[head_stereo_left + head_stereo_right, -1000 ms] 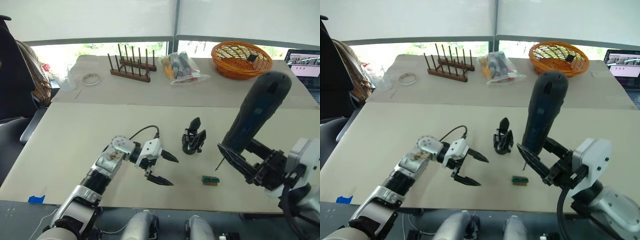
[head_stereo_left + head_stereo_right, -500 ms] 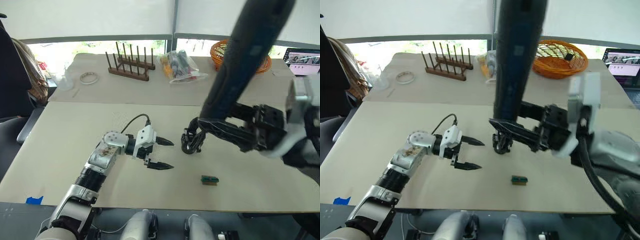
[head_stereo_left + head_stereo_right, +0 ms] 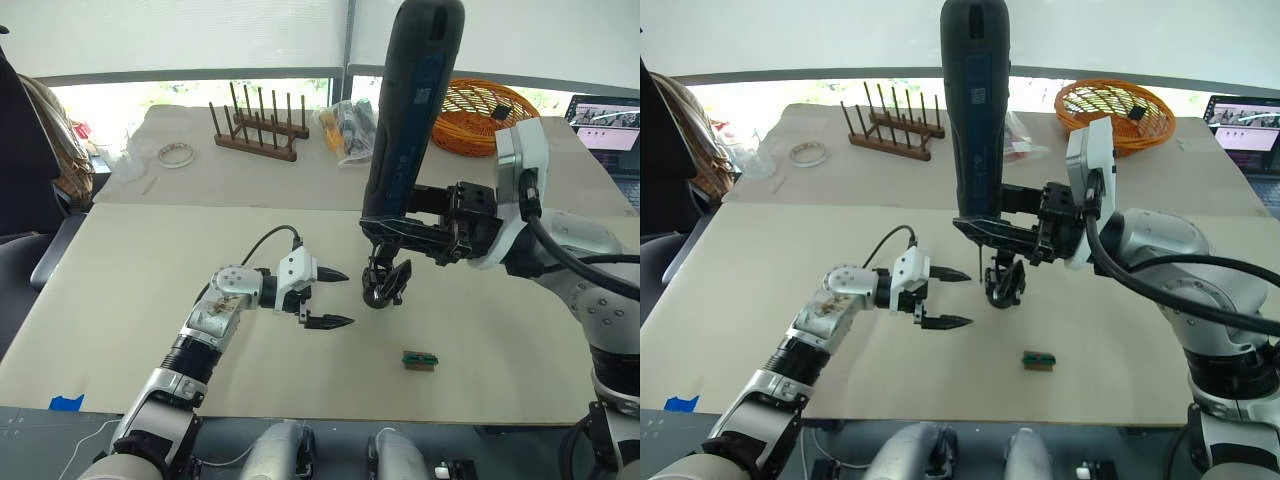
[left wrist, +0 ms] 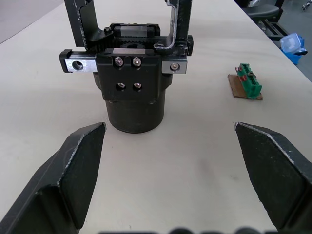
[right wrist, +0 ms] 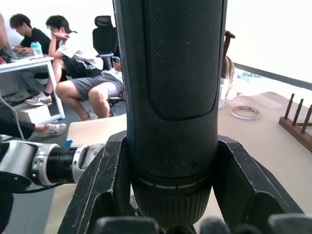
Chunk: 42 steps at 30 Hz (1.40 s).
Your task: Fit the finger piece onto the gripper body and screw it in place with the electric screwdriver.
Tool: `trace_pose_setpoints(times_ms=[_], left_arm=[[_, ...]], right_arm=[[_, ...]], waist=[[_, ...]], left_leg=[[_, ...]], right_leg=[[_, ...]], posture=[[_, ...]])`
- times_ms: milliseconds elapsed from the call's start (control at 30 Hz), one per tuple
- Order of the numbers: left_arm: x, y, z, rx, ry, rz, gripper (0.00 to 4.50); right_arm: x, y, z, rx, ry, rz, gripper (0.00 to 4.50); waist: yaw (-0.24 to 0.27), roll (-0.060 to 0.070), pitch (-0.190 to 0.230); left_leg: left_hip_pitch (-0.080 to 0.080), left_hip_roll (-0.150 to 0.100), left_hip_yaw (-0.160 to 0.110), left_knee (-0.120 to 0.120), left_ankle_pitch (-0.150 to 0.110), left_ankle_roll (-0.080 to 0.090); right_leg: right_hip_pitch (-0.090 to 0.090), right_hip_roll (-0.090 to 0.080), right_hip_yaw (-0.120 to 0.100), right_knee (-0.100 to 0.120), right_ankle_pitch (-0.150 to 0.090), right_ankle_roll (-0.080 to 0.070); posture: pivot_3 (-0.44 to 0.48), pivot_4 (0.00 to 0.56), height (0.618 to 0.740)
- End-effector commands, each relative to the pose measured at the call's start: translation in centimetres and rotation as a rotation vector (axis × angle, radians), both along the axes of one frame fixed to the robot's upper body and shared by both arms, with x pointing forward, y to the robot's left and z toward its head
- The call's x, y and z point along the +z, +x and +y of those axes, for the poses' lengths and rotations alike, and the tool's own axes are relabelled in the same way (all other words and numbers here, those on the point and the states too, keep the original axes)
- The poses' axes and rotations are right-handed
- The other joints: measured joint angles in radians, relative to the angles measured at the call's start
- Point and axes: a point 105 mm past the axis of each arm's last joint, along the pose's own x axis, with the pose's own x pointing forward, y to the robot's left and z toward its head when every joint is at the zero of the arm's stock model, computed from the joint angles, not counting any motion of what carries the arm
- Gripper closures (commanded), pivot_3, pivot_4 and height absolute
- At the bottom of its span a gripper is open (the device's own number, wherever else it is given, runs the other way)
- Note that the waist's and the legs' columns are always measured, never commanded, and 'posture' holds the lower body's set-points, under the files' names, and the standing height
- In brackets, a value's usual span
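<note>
Gripper body [image 4: 134, 83] stands upright on the table [image 3: 130, 290], straight ahead of the left gripper [image 3: 322, 297], near but not touching; in the left wrist view it sits between the lines of the two wide-spread fingers [image 4: 73, 165], closer to one of them, w/ a gap to both. Left fingers wide apart, holding nothing. Finger piece [image 3: 397, 278] looks mounted on top of the body, pointing up, can't tell how firmly. Right gripper [image 3: 400, 237] is clamped round the lower barrel of the electric screwdriver [image 3: 974, 110], one finger each side per the right wrist view; tool held nearly upright, handle high, thin bit [image 3: 980, 262] pointing down just above/beside the top of the body; can't tell if the bit touches it. Small green-and-black block [image 3: 420, 360] lies flat on the table, apart from the body, nearer the robot and to its right. Surface: plain beige tabletop, blue tape bit [image 3: 66, 402] at the near left edge. Far table section: wooden peg rack [image 3: 254, 132], tape roll [image 3: 173, 154], clear bag of items [image 3: 345, 128], orange wicker basket [image 3: 496, 105], laptop screen [image 3: 612, 107] at far right. Bright windows w/ blinds behind. Right wrist view shows seated people [image 5: 83, 63] at desks and an office chair [image 5: 105, 39] in the room.
</note>
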Motion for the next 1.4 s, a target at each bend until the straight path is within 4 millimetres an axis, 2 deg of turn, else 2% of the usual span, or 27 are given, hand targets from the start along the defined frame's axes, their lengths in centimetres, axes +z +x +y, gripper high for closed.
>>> trace_pose_setpoints(times_ms=[33, 800, 1400], left_arm=[[0.9, 0.3, -0.6, -0.012, -0.016, -0.044, 0.00], [0.8, 2.2, -2.2, -0.016, -0.003, -0.055, 0.00], [1.1, 2.1, -2.7, -0.044, -0.002, -0.068, 0.00]], right_arm=[[1.3, -0.6, -0.3, 0.026, 0.005, -0.069, 2.55], [-0.1, 1.5, -1.9, -0.045, -0.037, -0.059, 2.55], [-0.2, 1.3, -1.9, -0.048, -0.030, -0.046, 2.55]], waist=[[0.000, 0.000, 0.000], [-0.005, 0.000, 0.000], [-0.007, 0.000, 0.000]], left_leg=[[0.000, 0.000, 0.000, 0.000, 0.000, 0.000], [0.000, 0.000, 0.000, 0.000, 0.000, 0.000], [0.000, 0.000, 0.000, 0.000, 0.000, 0.000]], right_leg=[[0.000, 0.000, 0.000, 0.000, 0.000, 0.000], [0.000, 0.000, -0.001, 0.000, 0.000, 0.000], [0.000, 0.000, -0.001, 0.000, 0.000, 0.000]], posture=[[0.000, 0.150, 0.740], [0.000, 0.150, 0.740], [0.000, 0.150, 0.740]])
